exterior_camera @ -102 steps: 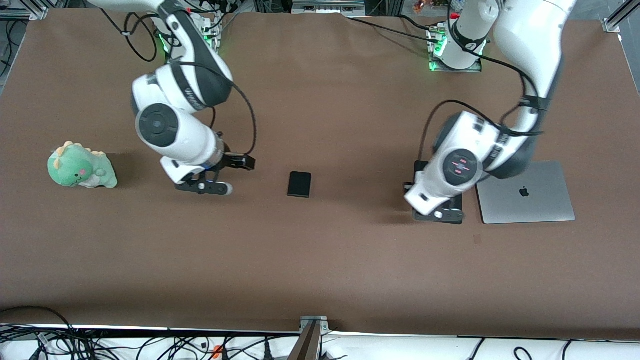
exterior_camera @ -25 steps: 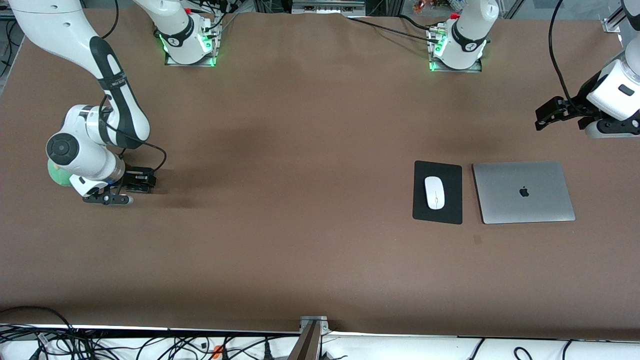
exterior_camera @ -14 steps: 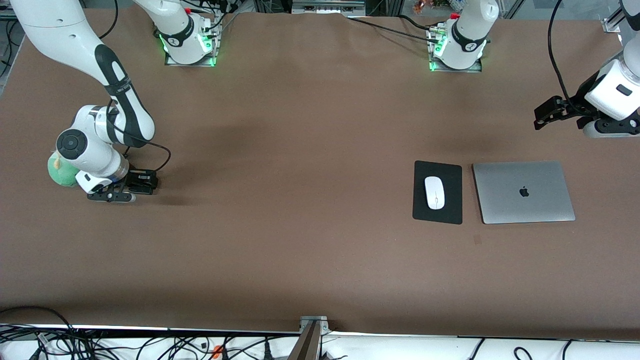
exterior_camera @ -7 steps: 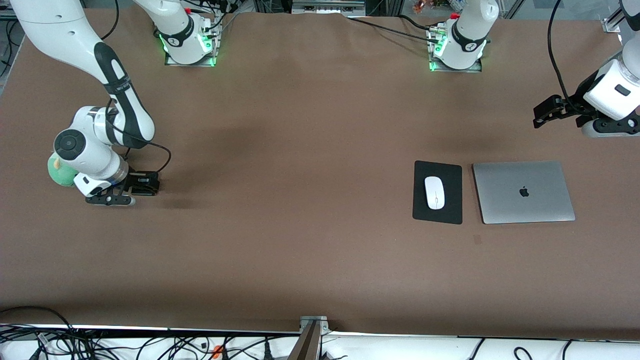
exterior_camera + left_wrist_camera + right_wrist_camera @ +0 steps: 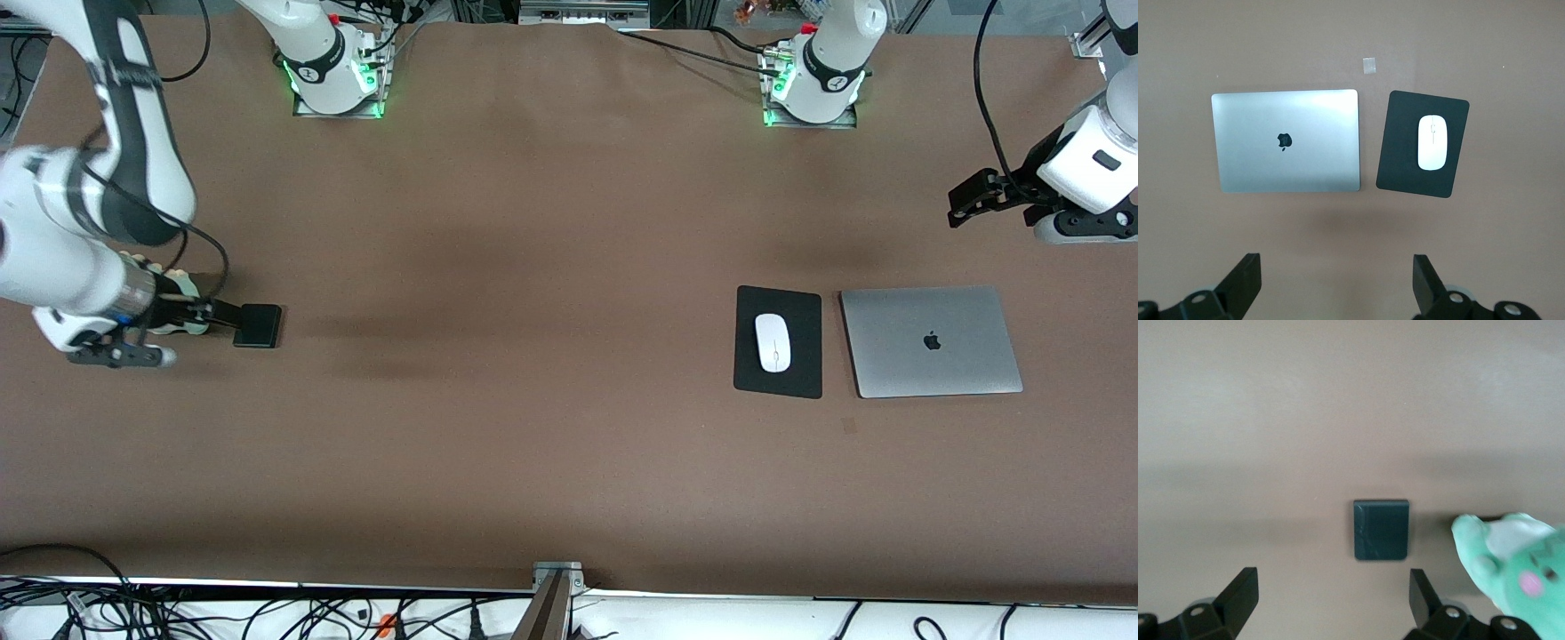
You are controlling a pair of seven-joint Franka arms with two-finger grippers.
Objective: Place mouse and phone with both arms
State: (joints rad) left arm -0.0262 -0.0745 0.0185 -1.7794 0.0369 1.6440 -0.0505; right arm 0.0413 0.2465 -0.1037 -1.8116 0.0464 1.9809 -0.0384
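Phone flat on table, beside green plush toy.

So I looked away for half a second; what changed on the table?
The right gripper let go of the phone and lifted away, leaving it on the table beside the plush dinosaur. The left gripper, mouse, mouse pad and laptop stayed put.
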